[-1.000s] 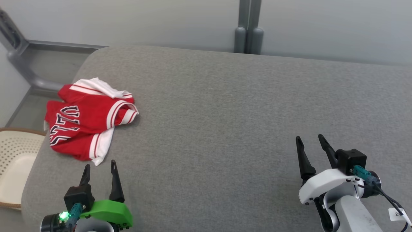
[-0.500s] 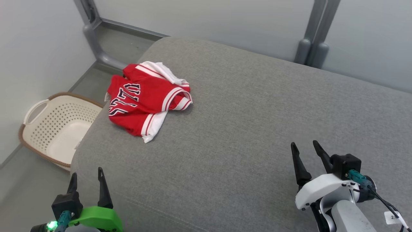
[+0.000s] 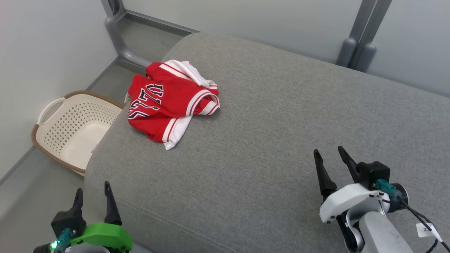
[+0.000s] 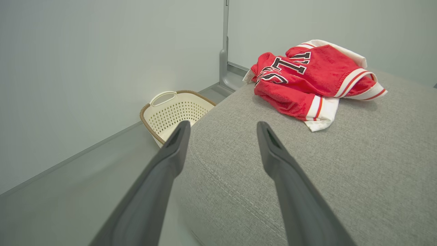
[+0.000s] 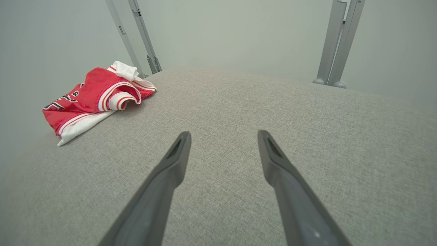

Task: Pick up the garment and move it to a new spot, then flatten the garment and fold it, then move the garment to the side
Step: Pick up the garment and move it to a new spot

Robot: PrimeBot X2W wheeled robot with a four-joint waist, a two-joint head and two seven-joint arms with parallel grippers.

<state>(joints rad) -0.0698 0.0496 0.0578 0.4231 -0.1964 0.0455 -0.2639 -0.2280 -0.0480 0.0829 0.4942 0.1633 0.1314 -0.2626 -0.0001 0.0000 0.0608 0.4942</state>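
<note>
A crumpled red garment (image 3: 168, 102) with white trim and dark lettering lies near the far left corner of the grey cushioned surface (image 3: 281, 116). It also appears in the left wrist view as the garment (image 4: 307, 78) and in the right wrist view as the garment (image 5: 92, 99). My left gripper (image 3: 92, 192) hangs open at the lower left, off the cushion's near left corner, well short of the garment. My right gripper (image 3: 328, 154) stands open above the cushion at the lower right, with nothing between its fingers.
A cream perforated laundry basket (image 3: 70, 130) with a brown rim sits on the floor left of the cushion, seen too as the basket (image 4: 174, 111). Grey metal posts (image 3: 358, 45) and pale walls stand behind. The cushion's rounded left edge (image 3: 105, 158) drops to the floor.
The head camera has turned to the left, so the garment and basket sit further right in the picture. Both grippers stay open and the garment lies as before.
</note>
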